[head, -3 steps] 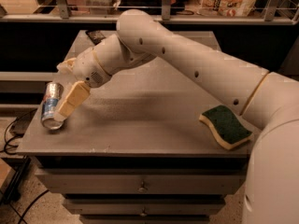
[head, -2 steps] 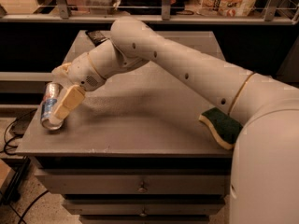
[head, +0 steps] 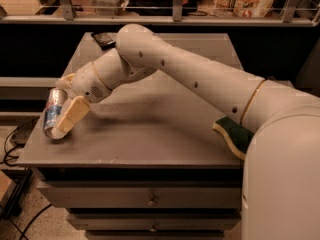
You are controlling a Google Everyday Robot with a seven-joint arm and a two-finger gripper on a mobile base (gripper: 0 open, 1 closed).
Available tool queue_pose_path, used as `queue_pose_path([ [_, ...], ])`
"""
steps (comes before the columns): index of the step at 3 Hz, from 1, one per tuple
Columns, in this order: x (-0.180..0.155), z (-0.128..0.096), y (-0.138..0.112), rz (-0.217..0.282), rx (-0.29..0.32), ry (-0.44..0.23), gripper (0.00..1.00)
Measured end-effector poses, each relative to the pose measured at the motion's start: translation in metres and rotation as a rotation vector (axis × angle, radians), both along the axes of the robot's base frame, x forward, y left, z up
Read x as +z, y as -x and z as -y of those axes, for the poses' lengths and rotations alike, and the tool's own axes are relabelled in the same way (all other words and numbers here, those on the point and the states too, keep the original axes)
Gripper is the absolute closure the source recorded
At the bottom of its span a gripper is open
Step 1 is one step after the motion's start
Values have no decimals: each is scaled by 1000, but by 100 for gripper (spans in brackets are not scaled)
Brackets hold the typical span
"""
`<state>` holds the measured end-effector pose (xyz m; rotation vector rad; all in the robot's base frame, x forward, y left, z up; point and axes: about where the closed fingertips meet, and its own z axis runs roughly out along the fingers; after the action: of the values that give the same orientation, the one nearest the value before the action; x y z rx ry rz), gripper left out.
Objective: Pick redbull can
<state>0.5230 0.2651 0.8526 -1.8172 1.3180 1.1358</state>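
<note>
Reaches with the gripper (head: 64, 115) to the left edge of the tabletop (head: 150, 139), not far from the front-left corner, and sets it against the right side of the redbull can (head: 51, 109), lying there on its side with the shiny top toward the far edge. Not yet clenched on the can, only laid around it. Compared with a second ago, sits a little lower and closer over the can, with the arm stretched more to the left; leaves the can in nearly the same place, not raised from the tabletop. Probably means the end of the approach and the start of the grasp, with the lift not yet done. Further out, hides part of the sponge (head: 231, 133) at the right edge behind the forearm, well apart from the can.
</note>
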Motion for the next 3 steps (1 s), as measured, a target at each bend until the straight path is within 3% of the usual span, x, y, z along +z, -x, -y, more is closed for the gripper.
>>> queue_pose_path([
  [3,-5,10,-1,-12,-55,-2,72],
])
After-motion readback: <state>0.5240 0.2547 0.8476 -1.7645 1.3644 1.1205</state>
